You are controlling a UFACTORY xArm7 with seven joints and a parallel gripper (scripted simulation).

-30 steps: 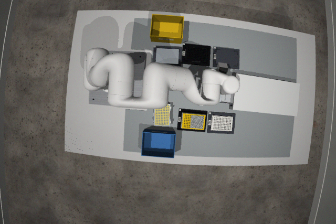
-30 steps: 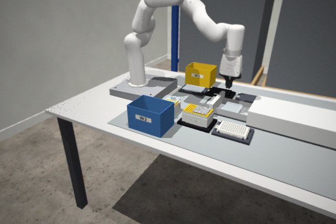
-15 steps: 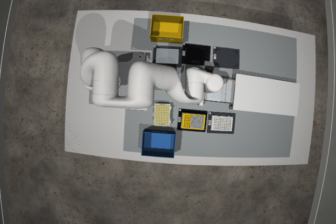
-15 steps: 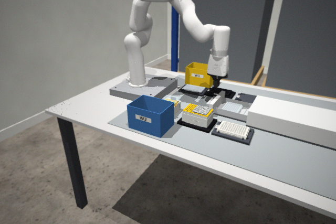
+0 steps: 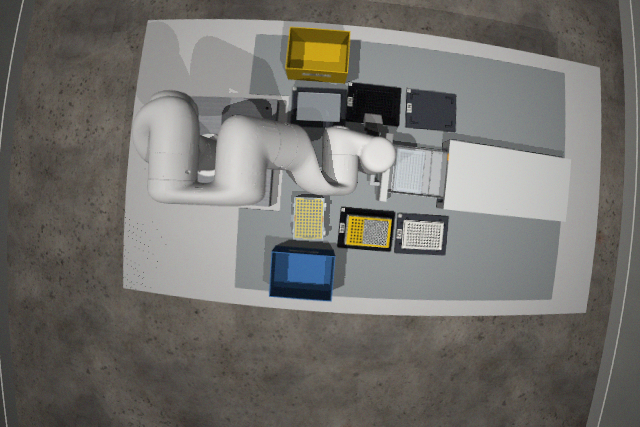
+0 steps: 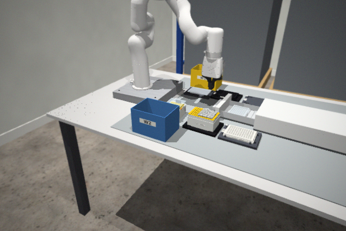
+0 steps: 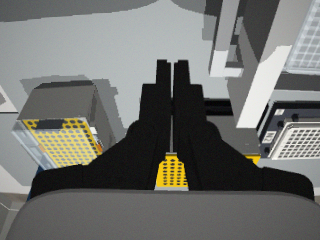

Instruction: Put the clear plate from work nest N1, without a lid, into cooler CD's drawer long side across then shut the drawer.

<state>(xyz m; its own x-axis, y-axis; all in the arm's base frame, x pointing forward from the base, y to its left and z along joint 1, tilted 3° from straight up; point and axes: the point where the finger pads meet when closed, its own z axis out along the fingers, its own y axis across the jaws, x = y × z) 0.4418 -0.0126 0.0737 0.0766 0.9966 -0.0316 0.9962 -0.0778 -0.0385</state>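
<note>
Glossy white arm (image 6: 184, 21) (matt table (image 6: 92, 111))

A lab bench: well plates (image 5: 422, 234), a tip box (image 5: 367, 230) and labelled bins (image 6: 155, 118).
</note>
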